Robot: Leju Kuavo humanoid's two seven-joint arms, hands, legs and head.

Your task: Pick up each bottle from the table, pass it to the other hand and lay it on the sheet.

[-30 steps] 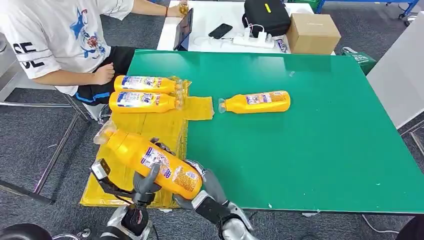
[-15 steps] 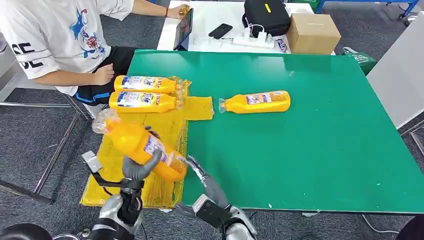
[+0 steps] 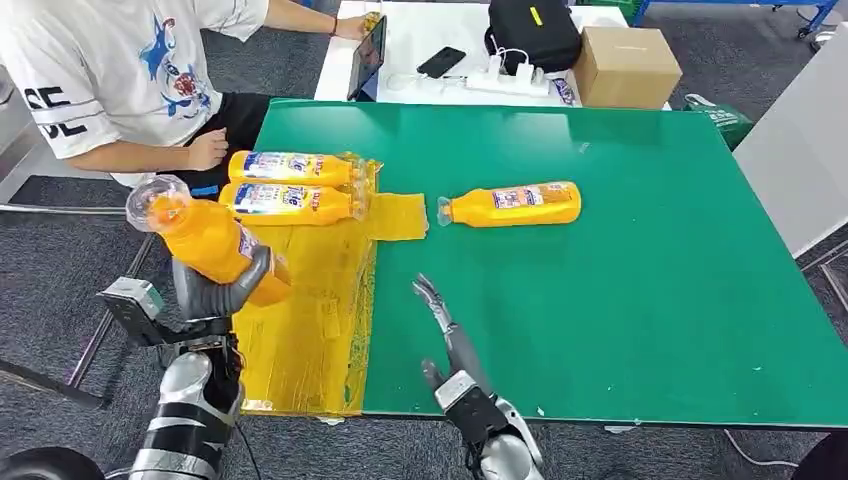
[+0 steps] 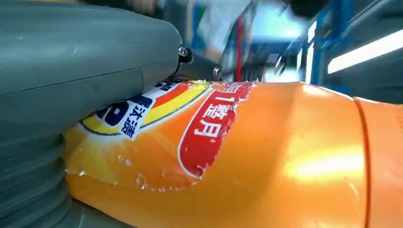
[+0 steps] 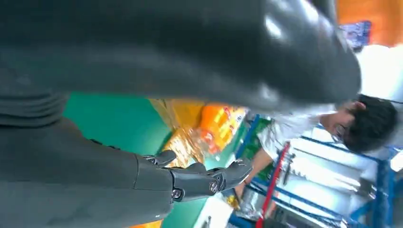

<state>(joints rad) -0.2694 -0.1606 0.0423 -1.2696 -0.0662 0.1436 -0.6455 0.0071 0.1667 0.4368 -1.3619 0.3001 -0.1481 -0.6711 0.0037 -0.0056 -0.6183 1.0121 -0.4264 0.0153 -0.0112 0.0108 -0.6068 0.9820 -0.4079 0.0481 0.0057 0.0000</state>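
Bottle (image 3: pixel 210 243) gripped in left hand (image 3: pixel 222 288), label print legible from left wrist, right hand (image 3: pixel 446 330) fingers spread, holding nothing

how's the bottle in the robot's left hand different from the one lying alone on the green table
The held bottle is gripped by the left hand, raised and tilted above the yellow sheet's left edge. The lone bottle lies flat on the green table, untouched, cap pointing left. Both are orange with printed labels.

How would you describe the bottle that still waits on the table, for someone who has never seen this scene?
Look at the green table. Right of the yellow sheet lies one orange bottle, cap toward the sheet. Unlike the two bottles on the sheet, it rests alone on bare green.
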